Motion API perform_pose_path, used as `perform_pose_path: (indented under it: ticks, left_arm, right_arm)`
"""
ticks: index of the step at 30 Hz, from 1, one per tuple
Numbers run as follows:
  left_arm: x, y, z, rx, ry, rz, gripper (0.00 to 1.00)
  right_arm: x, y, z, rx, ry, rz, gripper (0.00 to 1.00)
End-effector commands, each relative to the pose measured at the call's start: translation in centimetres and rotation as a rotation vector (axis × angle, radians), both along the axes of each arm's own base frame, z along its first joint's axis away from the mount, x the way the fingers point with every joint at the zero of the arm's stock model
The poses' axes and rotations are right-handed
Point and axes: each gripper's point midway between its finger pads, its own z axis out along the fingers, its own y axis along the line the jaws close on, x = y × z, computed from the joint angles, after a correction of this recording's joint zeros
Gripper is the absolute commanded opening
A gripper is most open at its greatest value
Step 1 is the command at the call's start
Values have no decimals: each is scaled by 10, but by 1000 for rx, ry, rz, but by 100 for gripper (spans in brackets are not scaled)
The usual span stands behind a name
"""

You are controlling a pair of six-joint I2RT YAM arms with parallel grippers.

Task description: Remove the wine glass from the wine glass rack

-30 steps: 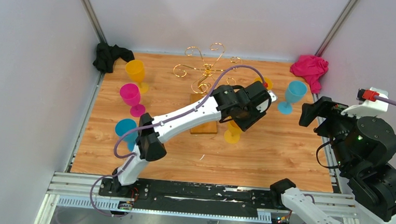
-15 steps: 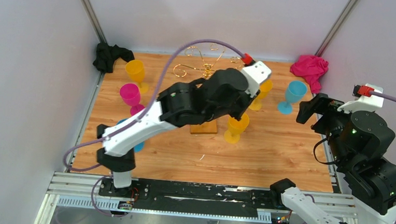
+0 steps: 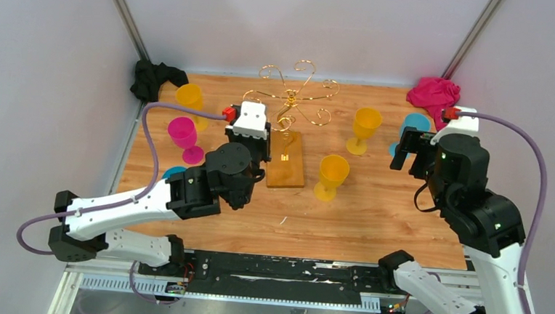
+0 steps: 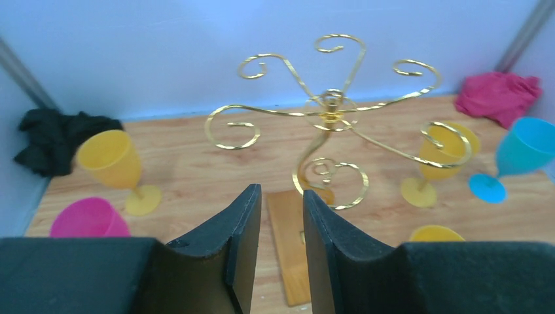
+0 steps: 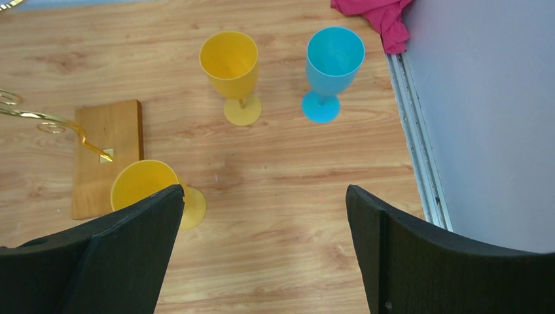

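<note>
The wine glass rack [image 3: 290, 99] is gold wire with curled arms on an amber wooden base [image 3: 286, 165]; it also shows in the left wrist view [image 4: 330, 108]. No glass hangs on its arms. A yellow wine glass [image 3: 331, 173] stands upright just right of the base and shows in the right wrist view [image 5: 145, 186]. My left gripper [image 3: 259, 147] is at the base's near left, pointing at the rack, jaws a narrow gap apart and empty [image 4: 281, 196]. My right gripper [image 3: 408, 156] hovers at the right, wide open and empty [image 5: 265, 216].
More glasses stand upright: yellow [image 3: 366, 126] and cyan [image 3: 411, 126] at the right, yellow [image 3: 189, 98], magenta [image 3: 183, 134] and a partly hidden cyan one [image 3: 174, 172] at the left. A black cloth [image 3: 153, 78] and a pink cloth [image 3: 433, 94] lie in the back corners.
My left arm has pulled back from the right of the rack to its near left, leaving the yellow glass standing beside the base. My right arm has moved slightly to the left.
</note>
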Motion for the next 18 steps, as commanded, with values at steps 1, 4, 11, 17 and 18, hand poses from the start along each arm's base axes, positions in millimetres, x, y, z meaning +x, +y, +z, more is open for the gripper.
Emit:
perform_pose_path:
  ticks: [1, 4, 11, 17, 18]
  left_arm:
    - [-1, 50, 12, -148, -33, 230, 35]
    - [-7, 82, 2, -187, -23, 328, 34]
    - [-14, 128, -21, -224, -14, 482, 33]
    - [-11, 123, -16, -196, -13, 482, 33]
    - [-11, 121, -17, -193, -14, 477, 33]
  right_arm:
    - [10, -5, -10, -52, -5, -28, 100]
    - [15, -6, -20, -68, 2, -45, 100]
    - [20, -11, -25, -90, 2, -79, 99]
    - [21, -15, -30, -113, 20, -101, 99]
    - [21, -15, -31, -116, 22, -104, 99]
